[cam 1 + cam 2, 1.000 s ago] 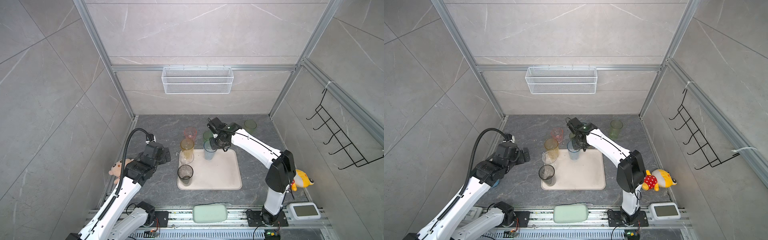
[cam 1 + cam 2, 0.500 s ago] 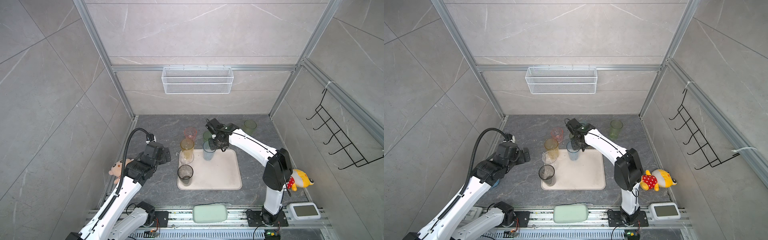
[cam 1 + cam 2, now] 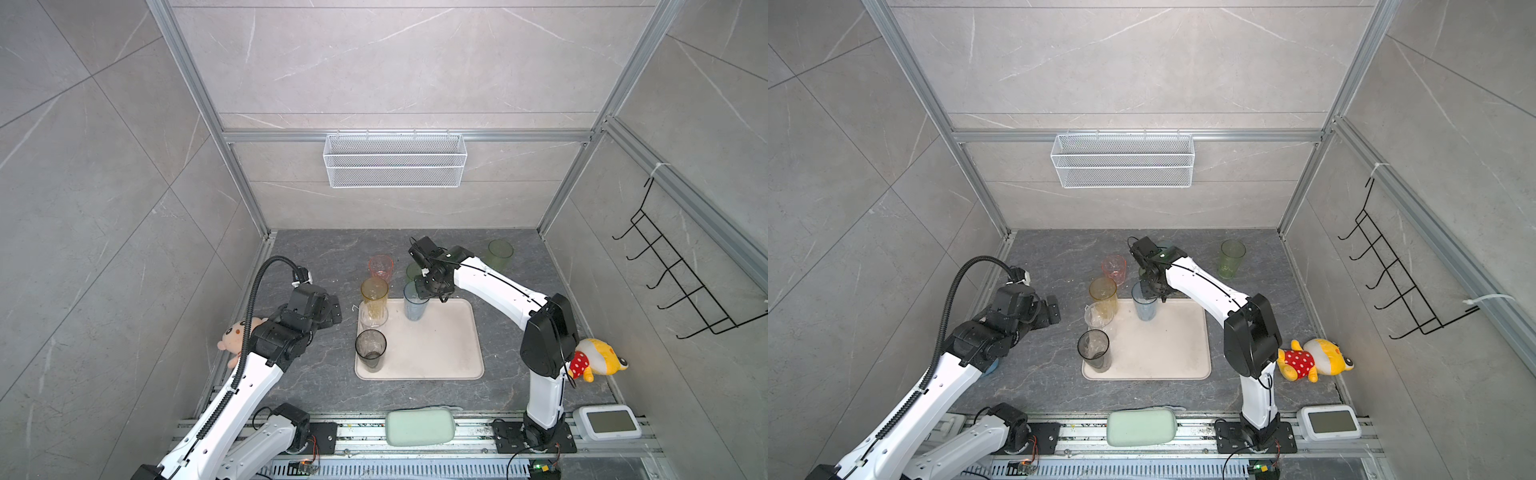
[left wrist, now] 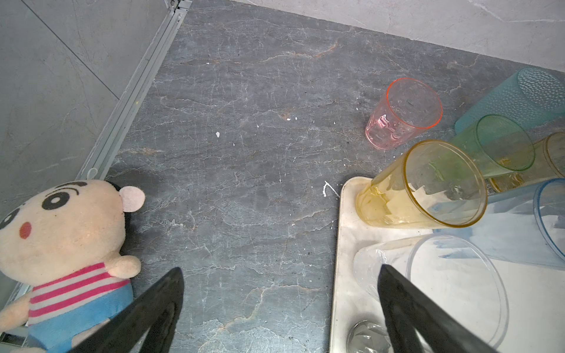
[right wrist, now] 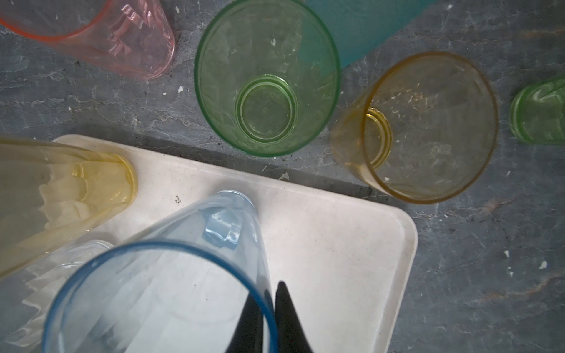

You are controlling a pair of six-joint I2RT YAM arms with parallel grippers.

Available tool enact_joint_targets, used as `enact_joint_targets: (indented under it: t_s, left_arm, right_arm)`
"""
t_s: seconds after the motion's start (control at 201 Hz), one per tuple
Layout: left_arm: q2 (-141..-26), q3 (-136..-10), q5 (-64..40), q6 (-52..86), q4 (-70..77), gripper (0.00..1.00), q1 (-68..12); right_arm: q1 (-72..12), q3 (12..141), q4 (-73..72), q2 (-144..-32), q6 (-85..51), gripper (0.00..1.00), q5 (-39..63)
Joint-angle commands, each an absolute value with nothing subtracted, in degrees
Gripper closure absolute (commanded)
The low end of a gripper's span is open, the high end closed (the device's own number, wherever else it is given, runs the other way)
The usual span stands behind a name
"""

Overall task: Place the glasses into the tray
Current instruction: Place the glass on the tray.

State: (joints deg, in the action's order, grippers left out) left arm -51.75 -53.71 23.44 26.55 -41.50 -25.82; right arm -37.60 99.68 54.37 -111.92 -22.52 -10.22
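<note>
The cream tray (image 3: 440,345) (image 3: 1163,349) carries a tall amber glass (image 3: 374,297), a clear glass (image 3: 373,318), a smoky grey glass (image 3: 370,349) and a pale blue glass (image 3: 415,305) (image 5: 159,275). My right gripper (image 3: 424,291) (image 5: 268,292) is shut on the pale blue glass's rim, one finger inside and one outside. Its base is at the tray's far edge. On the table behind the tray stand a pink glass (image 3: 380,266), a short green glass (image 5: 266,76), a short amber glass (image 5: 428,128), a teal glass (image 4: 519,101) and another green glass (image 3: 500,253). My left gripper (image 3: 332,311) (image 4: 279,269) hangs open left of the tray, holding nothing.
A plush doll (image 3: 239,336) lies by the left wall and a yellow plush toy (image 3: 598,359) by the right arm's base. A green pad (image 3: 419,426) and a white device (image 3: 606,422) sit at the front rail. A wire basket (image 3: 395,160) and a black hook rack (image 3: 681,282) hang on the walls.
My right arm has shifted slightly left with the pale blue glass, which stays at the tray's far edge. The left arm has not moved.
</note>
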Motion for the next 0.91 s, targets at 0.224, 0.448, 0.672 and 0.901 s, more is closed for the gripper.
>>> enact_joint_targets:
  t_s: [0.224,0.448,0.672,0.901]
  left_arm:
    - [-51.33,-53.35,23.71,26.1,-40.43,0.01,-25.66]
    - [-51.33,-53.42,23.77,26.1,-40.43,0.01,-25.66]
    - [-51.24,-53.35,23.73,25.94,-40.51,0.01,-25.66]
    - [-50.84,-53.3,23.82,26.02,-40.45,0.01,-25.66]
  right_arm:
    - [-37.7,102.59,55.32,-113.03,-22.94,0.7,-11.68]
    - [-37.71,105.29,56.88,-111.07,-22.46,0.6,-11.92]
    - [-37.7,108.75,58.7,-107.83,-21.17,0.53,-15.05]
    - [-37.37,108.71,54.58,-103.65,-17.92,0.41,-18.7]
